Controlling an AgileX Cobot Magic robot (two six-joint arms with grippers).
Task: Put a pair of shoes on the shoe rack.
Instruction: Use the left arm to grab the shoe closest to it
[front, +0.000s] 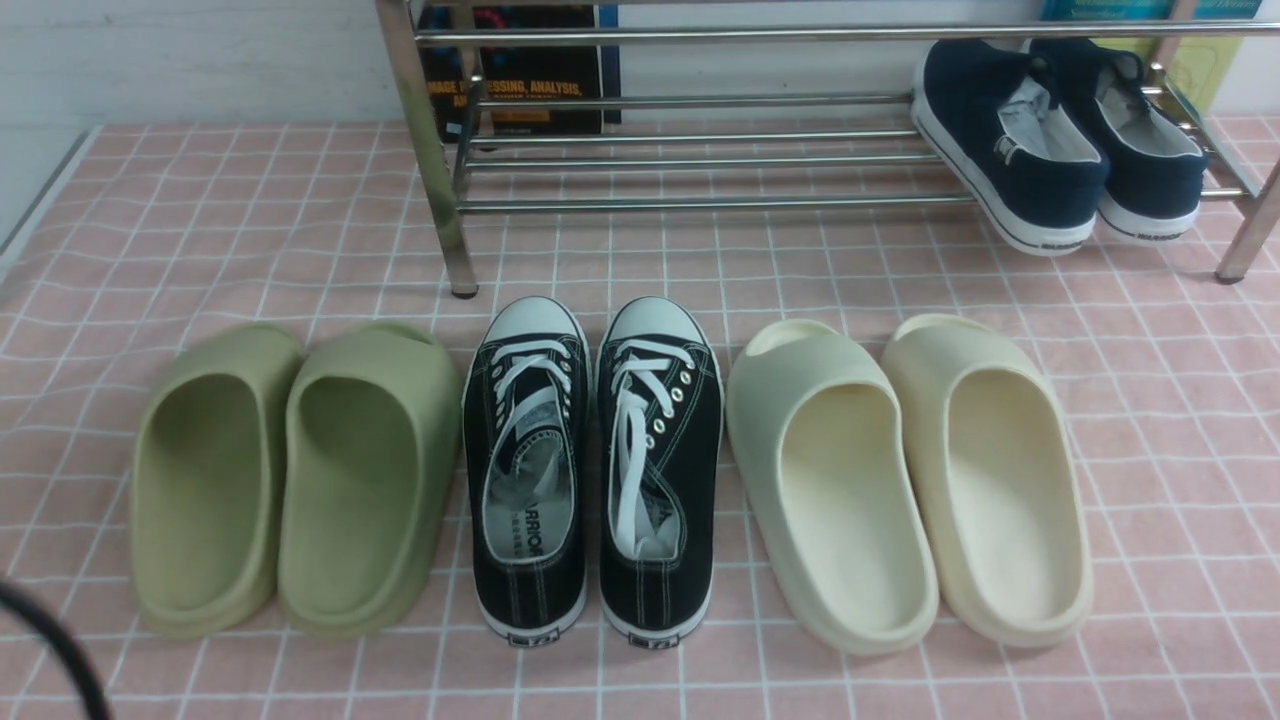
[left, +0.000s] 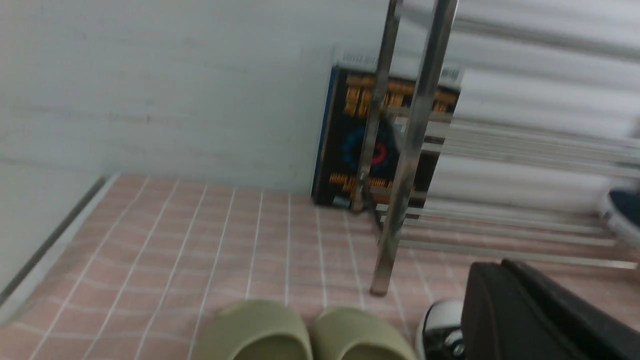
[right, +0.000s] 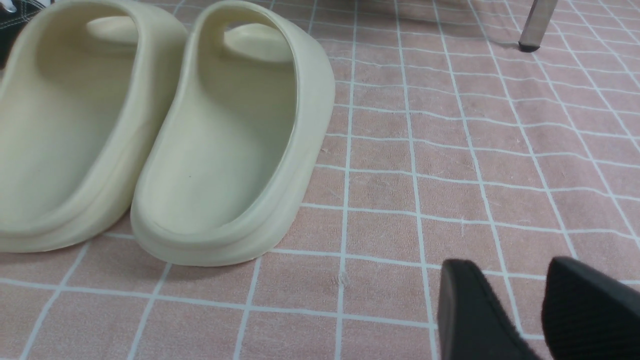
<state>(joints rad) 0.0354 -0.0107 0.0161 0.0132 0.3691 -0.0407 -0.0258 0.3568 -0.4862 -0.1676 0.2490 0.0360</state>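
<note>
Two black canvas sneakers with white laces and toe caps stand side by side on the pink checked cloth, the left one (front: 528, 470) and the right one (front: 660, 470), toes toward the chrome shoe rack (front: 700, 150). Neither gripper shows in the front view. In the left wrist view my left gripper (left: 500, 270) is shut with nothing in it, held high and well away from the sneakers and the rack. My right gripper (right: 512, 265) is open and empty, low over bare cloth, apart from the sneakers.
Green foam slides (front: 290, 480) lie left of the sneakers and cream slides (front: 900, 480) right of them. Navy slip-ons (front: 1060, 140) fill the rack's right end. A dark book (front: 520, 70) leans behind the rack. A black cable (front: 50, 650) crosses the near left corner.
</note>
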